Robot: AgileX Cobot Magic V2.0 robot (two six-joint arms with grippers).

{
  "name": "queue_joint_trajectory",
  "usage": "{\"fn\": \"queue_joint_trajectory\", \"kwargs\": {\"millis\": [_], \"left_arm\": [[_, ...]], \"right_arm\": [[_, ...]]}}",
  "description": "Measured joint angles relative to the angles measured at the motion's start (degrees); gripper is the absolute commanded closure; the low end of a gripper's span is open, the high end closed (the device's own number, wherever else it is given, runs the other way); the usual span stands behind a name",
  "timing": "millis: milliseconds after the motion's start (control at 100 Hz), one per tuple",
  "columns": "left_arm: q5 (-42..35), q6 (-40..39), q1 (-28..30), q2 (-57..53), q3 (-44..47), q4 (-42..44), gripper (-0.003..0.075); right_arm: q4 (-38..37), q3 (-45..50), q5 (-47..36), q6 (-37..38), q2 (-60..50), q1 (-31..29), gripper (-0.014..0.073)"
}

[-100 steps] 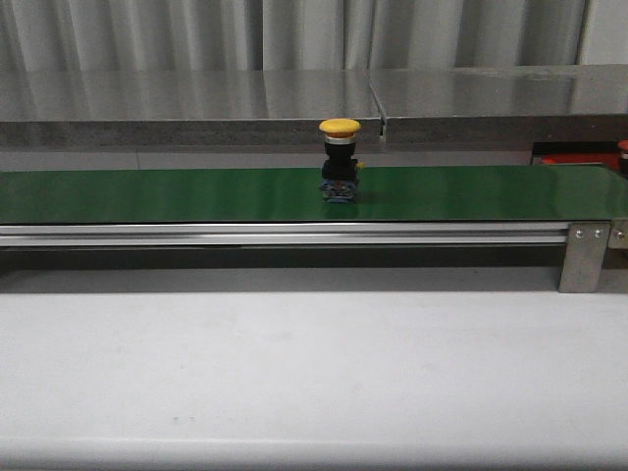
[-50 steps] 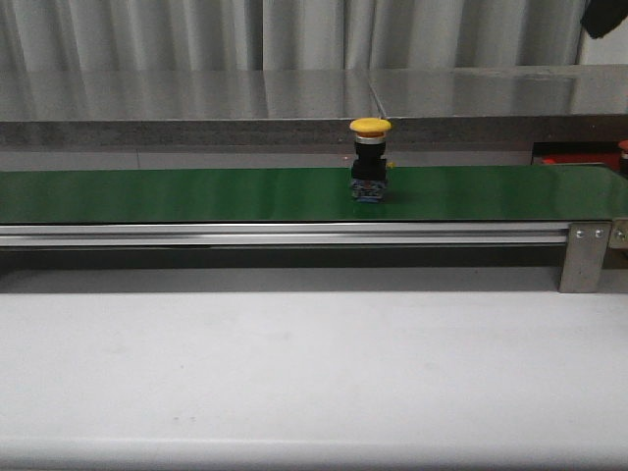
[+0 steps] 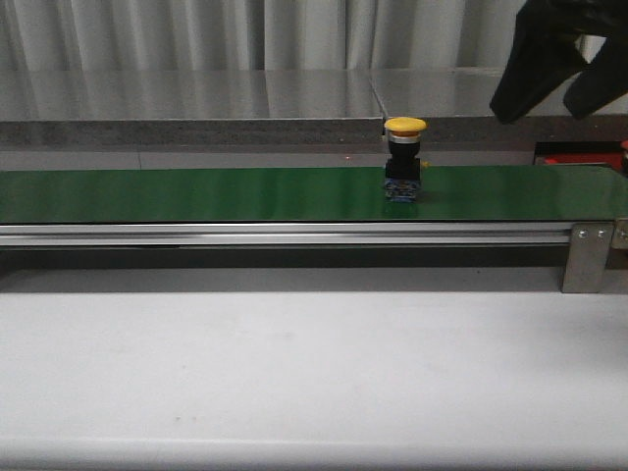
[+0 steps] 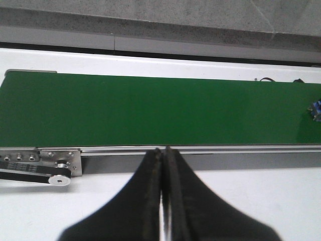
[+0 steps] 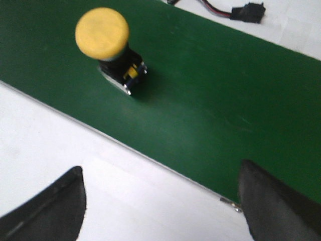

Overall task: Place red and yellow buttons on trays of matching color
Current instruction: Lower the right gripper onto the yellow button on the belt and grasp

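A yellow button [image 3: 404,157] with a black body stands upright on the green conveyor belt [image 3: 196,194], right of centre. It also shows in the right wrist view [image 5: 105,40]. My right gripper [image 3: 549,74] hangs open and empty in the air, above and to the right of the button; its fingertips [image 5: 55,201] are wide apart. My left gripper [image 4: 163,150] is shut and empty, over the white table near the belt's front rail. A red tray [image 3: 579,157] shows partly at the far right. No yellow tray is in view, and a red button shows partly at the far right edge.
A grey metal shelf [image 3: 196,98] runs behind the belt. The belt's aluminium rail ends in a bracket [image 3: 587,257] at the right. The white table [image 3: 294,373] lies in front. A black connector with wires [image 5: 246,11] lies beyond the belt.
The yellow button has travelled to the right along the belt. My right gripper has come down into the front view from the top right.
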Motion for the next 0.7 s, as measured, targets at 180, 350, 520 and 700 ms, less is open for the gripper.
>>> {"fn": "queue_joint_trajectory", "kwargs": {"millis": [180,350,520,700], "left_arm": [[0.0,0.0,0.0,0.0,0.0,0.0,0.0739],[0.0,0.0,0.0,0.0,0.0,0.0,0.0739],[0.0,0.0,0.0,0.0,0.0,0.0,0.0739],[0.0,0.0,0.0,0.0,0.0,0.0,0.0739]], "right_arm": [[0.0,0.0,-3.37,-0.24,1.73,1.91,-0.0022],[0.0,-1.54,-3.87,-0.36,4.92,2.14,-0.0022],[0.0,-5.19,-3.98,-0.5,8.49,2.14,-0.0022],[0.0,-9.64,-3.98,-0.5,12.61,2.14,-0.0022]]}}
